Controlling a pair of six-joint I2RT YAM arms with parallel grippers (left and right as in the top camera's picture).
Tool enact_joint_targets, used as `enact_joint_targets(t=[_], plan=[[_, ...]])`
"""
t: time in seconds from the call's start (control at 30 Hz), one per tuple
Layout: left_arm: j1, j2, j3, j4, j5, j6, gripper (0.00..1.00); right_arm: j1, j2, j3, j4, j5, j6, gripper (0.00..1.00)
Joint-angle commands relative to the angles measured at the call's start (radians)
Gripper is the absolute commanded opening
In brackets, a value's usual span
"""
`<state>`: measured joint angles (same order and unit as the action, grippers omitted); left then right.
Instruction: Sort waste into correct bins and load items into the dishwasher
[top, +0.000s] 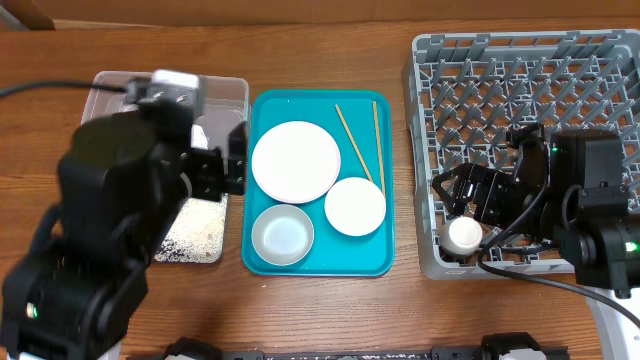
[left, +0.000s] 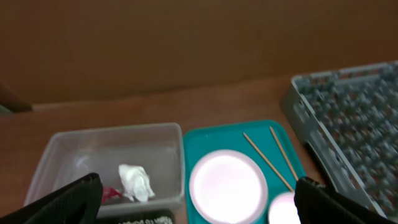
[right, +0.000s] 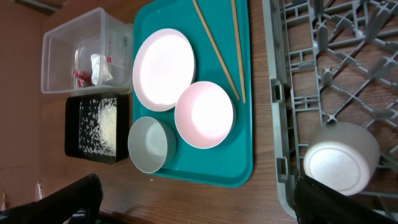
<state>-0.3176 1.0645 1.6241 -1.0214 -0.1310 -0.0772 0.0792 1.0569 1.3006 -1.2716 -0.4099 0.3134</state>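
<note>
The clear tub (left: 112, 149) holds the white tissue (left: 135, 182) and the red wrapper (left: 111, 195). The black tray (right: 96, 127) in front of it holds rice grains. On the teal tray (top: 380, 255) lie the large plate (top: 295, 160), two bowls and two chopsticks (top: 352, 145). The small cup (top: 464, 234) sits upside down in the grey dish rack's (top: 520, 90) front left corner. My left gripper (top: 225, 165) is open and empty above the tub's right edge. My right gripper (top: 455, 200) is open and empty, well above the cup.
My left arm hides most of the tub and the black tray in the overhead view. The dish rack's upright pegs (right: 329, 56) stand close around the cup (right: 339, 158). Bare wooden table (top: 330, 310) lies in front of the teal tray.
</note>
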Motion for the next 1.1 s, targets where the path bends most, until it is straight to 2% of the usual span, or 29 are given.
enact_joint_targets(t=[0.0,0.13,0.27,0.3,0.63,0.87,1.07], plan=[[0.071,-0.153,-0.208,0.135,0.034,0.055,1.0,0.0,-0.004,0.014,0.006,0.009,-0.007,1.0],[0.128,-0.331,-0.463,0.343,0.077,0.056,1.0,0.0,-0.004,0.014,0.006,0.009,-0.006,1.0],[0.164,-0.476,-0.65,0.467,0.081,0.055,1.0,0.0,-0.004,0.014,0.006,0.009,-0.007,1.0],[0.18,-0.555,-0.742,0.516,0.092,0.055,1.0,0.0,-0.004,0.014,0.006,0.009,-0.007,1.0],[0.201,-0.916,-1.149,0.697,0.116,0.052,1.0,0.0,-0.004,0.014,0.006,0.009,-0.007,1.0],[0.201,-1.063,-1.372,0.802,0.127,0.051,1.0,0.0,-0.004,0.014,0.006,0.009,-0.007,1.0],[0.202,-1.061,-1.458,0.875,0.154,0.051,1.0,0.0,-0.004,0.014,0.006,0.009,-0.006,1.0]])
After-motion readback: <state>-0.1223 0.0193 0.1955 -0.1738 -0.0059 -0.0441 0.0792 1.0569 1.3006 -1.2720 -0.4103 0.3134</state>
